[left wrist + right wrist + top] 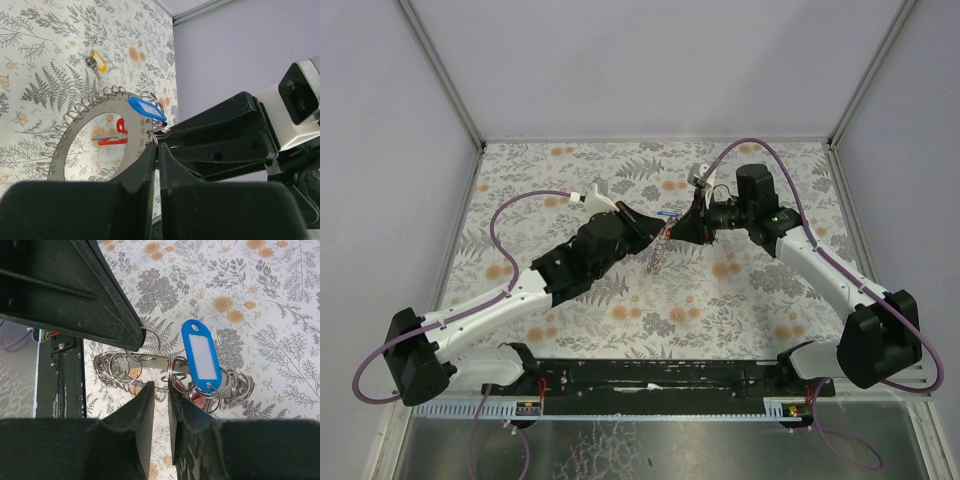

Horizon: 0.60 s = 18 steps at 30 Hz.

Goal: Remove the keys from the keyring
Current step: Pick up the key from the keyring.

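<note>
While the left gripper (156, 148) clamps the keyring (64, 157), the right gripper (161, 390) stands narrow by the blue tag (201, 357). Its hold is unclear.

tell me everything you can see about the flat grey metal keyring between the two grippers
The flat grey metal keyring is a thin disc with a wide round hole, small wire loops threaded all round its outer edge. It is held roughly on edge above the floral table. The left gripper is shut on its rim; the right gripper is nearly closed at the loops, grip unclear. A blue plastic tag hangs from one loop; a red tag shows through the hole.
</note>
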Motion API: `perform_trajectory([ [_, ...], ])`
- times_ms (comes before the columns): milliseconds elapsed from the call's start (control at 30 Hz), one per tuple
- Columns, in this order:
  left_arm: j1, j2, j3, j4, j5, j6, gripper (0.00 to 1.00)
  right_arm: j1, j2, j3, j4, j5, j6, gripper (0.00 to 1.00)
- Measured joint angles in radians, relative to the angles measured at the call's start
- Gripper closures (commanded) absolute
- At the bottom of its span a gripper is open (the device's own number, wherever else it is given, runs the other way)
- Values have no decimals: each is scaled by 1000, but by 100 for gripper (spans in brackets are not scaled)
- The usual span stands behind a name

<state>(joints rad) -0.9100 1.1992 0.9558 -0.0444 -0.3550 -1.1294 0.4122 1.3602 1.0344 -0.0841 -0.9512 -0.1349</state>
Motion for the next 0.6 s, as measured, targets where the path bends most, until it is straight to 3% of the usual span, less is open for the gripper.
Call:
perform_trajectory([
  [333,2,0,0,0,0,-3,100,-37,-34,40,-91,-34,-16,66],
  [600,3,0,0,3,16,-6,100,-40,-36,60,-66,-87,47,61],
])
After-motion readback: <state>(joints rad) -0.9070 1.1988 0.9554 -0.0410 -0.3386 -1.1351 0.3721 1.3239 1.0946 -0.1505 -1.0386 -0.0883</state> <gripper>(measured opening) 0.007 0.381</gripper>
